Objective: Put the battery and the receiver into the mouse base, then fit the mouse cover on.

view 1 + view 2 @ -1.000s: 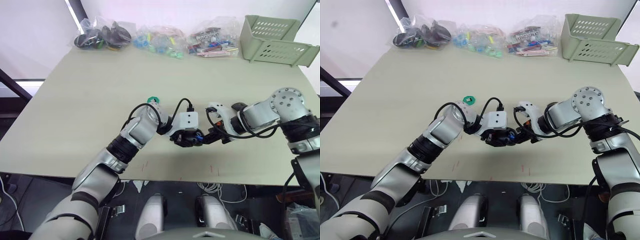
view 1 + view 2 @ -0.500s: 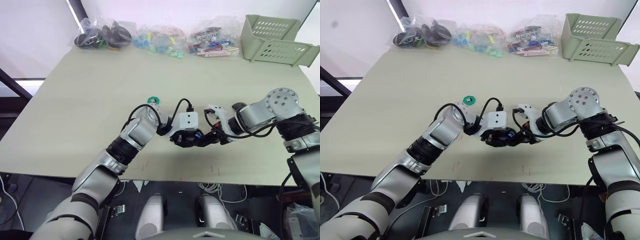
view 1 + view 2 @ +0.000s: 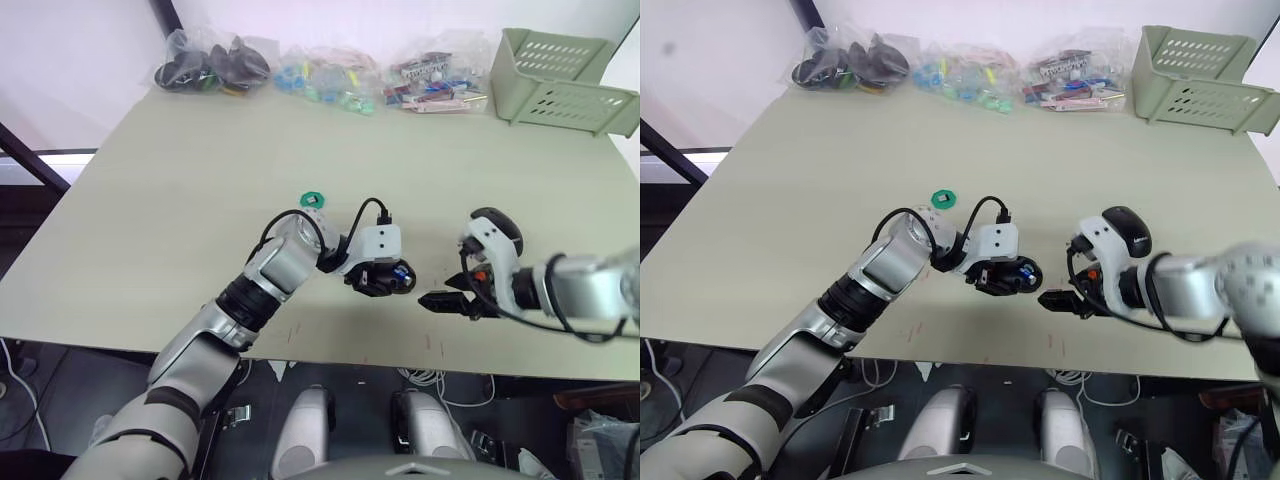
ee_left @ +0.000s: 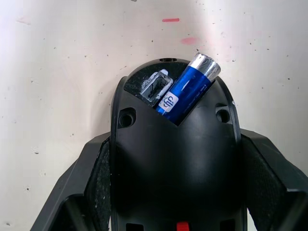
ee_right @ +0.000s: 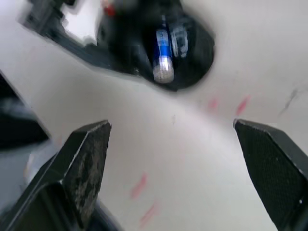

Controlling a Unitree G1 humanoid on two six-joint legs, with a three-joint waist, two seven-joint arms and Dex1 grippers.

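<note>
Battery [image 4: 187, 91] blue, tilted in mouse base [image 4: 175, 163]; left gripper [image 3: 385, 282] clamps base; right gripper [image 5: 173, 159] fingers spread; receiver slot unclear

Bright, even light falls from above on the table [image 3: 180, 200], with soft shadows close under the arms. The right forearm smears with motion blur (as does the mouse base [image 4: 175, 159] in the right wrist view), while the battery [image 4: 186, 90] shows crisp in the left wrist view, faintly glinting.
</note>
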